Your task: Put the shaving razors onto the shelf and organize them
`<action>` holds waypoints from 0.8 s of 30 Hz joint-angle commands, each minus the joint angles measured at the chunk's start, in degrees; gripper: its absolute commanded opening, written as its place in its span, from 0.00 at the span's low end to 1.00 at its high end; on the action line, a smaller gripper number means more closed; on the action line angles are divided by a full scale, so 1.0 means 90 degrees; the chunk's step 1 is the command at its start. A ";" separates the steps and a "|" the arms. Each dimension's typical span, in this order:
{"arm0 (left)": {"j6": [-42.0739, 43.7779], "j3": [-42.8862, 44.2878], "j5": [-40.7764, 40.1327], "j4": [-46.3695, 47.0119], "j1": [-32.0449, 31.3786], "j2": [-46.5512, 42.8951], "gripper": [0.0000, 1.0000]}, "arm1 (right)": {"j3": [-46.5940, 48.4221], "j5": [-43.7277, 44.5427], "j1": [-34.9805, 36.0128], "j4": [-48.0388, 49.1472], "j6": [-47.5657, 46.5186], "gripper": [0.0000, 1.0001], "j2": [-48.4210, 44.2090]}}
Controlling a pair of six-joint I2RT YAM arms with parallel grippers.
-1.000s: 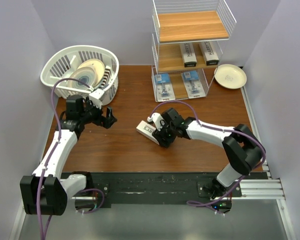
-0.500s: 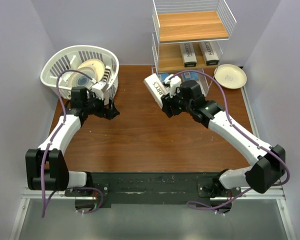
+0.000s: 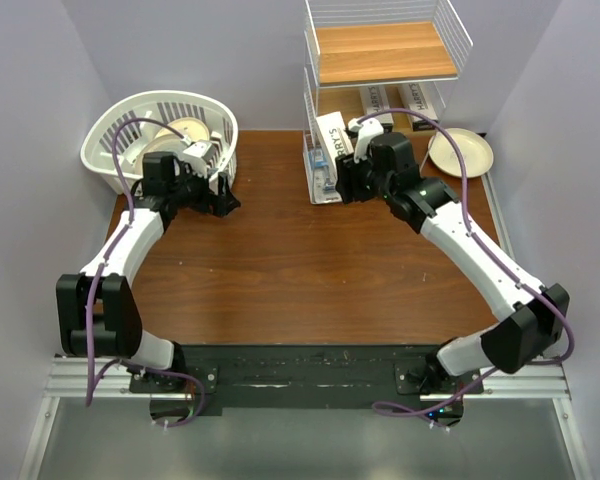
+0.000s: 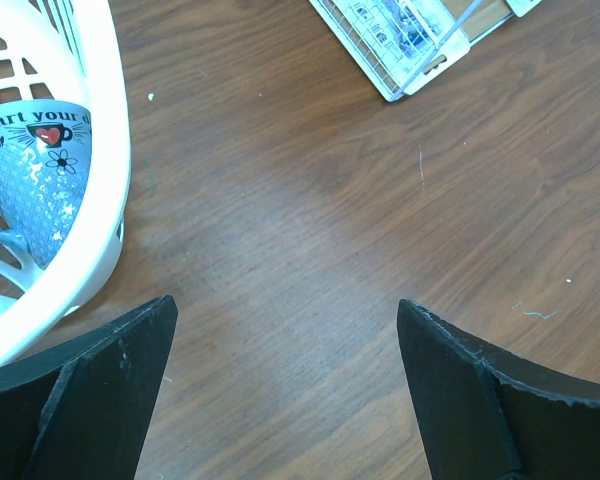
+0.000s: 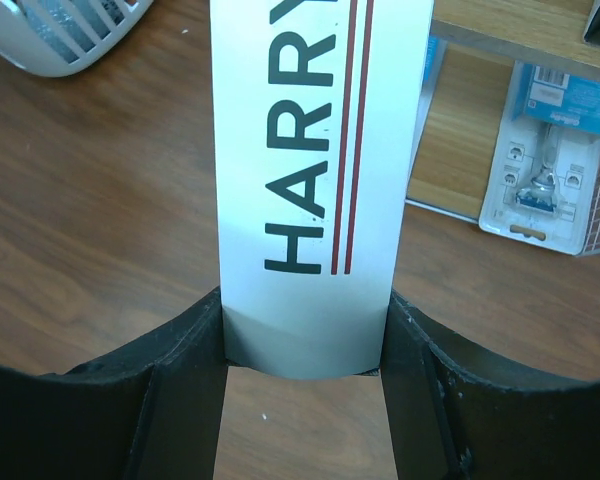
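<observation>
Currently the shelf holds two boxes, two blister packs.

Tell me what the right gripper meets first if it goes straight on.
The right gripper is shut on a HARRY'S box, so the box's far end leads. It points at the left front of the shelf, probably the wire frame near the middle tier; depth is unclear from above.
</observation>
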 commanded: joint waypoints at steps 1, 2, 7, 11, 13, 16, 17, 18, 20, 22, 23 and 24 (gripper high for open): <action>-0.0049 0.0199 0.0148 0.0191 0.0040 -0.0061 0.97 | 0.0500 0.0370 -0.0124 0.0206 0.0320 0.44 0.0335; -0.0040 0.0131 0.0148 0.0201 0.0040 -0.0091 0.97 | 0.0550 0.0370 -0.0154 0.0226 0.0330 0.45 0.0451; -0.0069 -0.0074 0.0157 0.0327 0.0040 -0.0218 0.97 | 0.0920 0.0458 -0.0193 0.0275 0.0370 0.45 0.0774; -0.0069 -0.0202 0.0177 0.0338 0.0040 -0.0315 0.97 | 0.1039 0.0400 -0.0213 0.0187 0.0457 0.44 0.0843; -0.0069 -0.0250 0.0148 0.0328 0.0040 -0.0364 0.97 | 0.0951 0.0380 -0.0213 0.0157 0.0496 0.44 0.0775; -0.0069 -0.0357 0.0147 0.0337 0.0040 -0.0432 0.97 | 0.0882 0.0400 -0.0222 0.0226 0.0477 0.44 0.0755; -0.0069 -0.0387 0.0157 0.0347 0.0040 -0.0442 0.97 | 0.0892 0.0400 -0.0222 0.0284 0.0467 0.44 0.0794; -0.0069 -0.0407 0.0157 0.0357 0.0040 -0.0443 0.97 | 0.0921 0.0400 -0.0222 0.0294 0.0458 0.44 0.0813; -0.0069 -0.0456 0.0167 0.0357 0.0040 -0.0462 0.97 | 0.1057 0.0380 -0.0213 0.0313 0.0438 0.44 0.0960; -0.0069 -0.0475 0.0177 0.0367 0.0040 -0.0491 0.97 | 0.1223 0.0360 -0.0213 0.0362 0.0467 0.44 0.1077; -0.0069 -0.0485 0.0186 0.0386 0.0040 -0.0501 0.96 | 0.1292 0.0351 -0.0213 0.0401 0.0467 0.44 0.1203; -0.0069 -0.0495 0.0177 0.0386 0.0040 -0.0530 0.96 | 0.1350 0.0370 -0.0222 0.0460 0.0467 0.44 0.1272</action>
